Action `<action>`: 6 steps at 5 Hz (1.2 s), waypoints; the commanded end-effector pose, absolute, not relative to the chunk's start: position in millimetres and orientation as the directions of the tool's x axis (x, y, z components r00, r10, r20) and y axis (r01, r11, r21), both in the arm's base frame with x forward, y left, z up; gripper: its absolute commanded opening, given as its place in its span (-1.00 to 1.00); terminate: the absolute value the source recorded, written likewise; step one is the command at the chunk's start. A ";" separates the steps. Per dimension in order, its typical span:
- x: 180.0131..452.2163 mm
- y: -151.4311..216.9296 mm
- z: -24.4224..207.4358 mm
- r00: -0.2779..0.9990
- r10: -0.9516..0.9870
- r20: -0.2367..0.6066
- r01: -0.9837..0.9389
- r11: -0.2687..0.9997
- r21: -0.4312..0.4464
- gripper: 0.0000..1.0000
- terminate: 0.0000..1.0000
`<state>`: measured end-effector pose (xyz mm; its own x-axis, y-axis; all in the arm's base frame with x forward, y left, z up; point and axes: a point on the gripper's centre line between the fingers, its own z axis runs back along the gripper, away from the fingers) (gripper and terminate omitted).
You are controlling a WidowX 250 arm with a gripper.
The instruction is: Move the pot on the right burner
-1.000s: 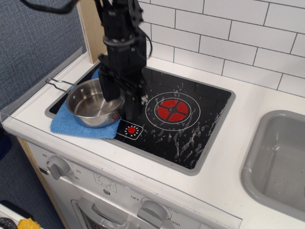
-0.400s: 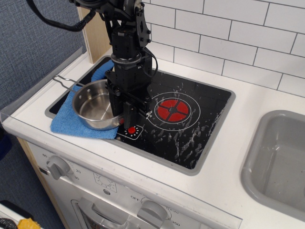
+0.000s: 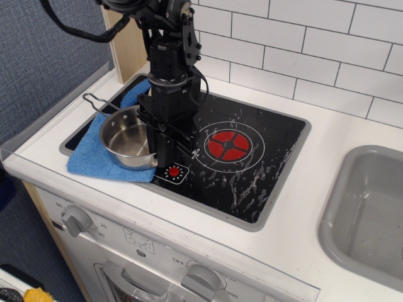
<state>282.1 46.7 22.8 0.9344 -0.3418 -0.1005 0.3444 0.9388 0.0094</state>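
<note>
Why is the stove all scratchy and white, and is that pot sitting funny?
White scuffs cover the black cooktop around the right burner, like worn glass. The pot looks tilted over a blue cloth with the gripper at its rim. Nothing looks spilled.

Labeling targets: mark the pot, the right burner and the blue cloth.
pot (image 3: 126, 139), main camera view, on its inner bottom.
right burner (image 3: 228, 145), main camera view, on the red disc's centre.
blue cloth (image 3: 94, 158), main camera view, on its front left part.
</note>
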 end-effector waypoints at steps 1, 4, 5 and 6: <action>290.9 38.7 72.3 0.960 -0.279 0.002 0.277 0.954 0.113 -1.00 -1.00; 353.9 -64.8 111.1 0.772 -0.617 0.150 0.597 0.786 0.163 -1.00 -1.00; 359.8 -76.1 88.5 0.754 -0.648 0.103 0.631 0.759 0.158 -1.00 -1.00; 360.6 -75.1 63.2 0.764 -0.644 0.032 0.634 0.760 0.142 -1.00 -1.00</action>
<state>361.6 -71.5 40.0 0.7747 -0.6319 -0.0243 0.6301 0.7681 0.1138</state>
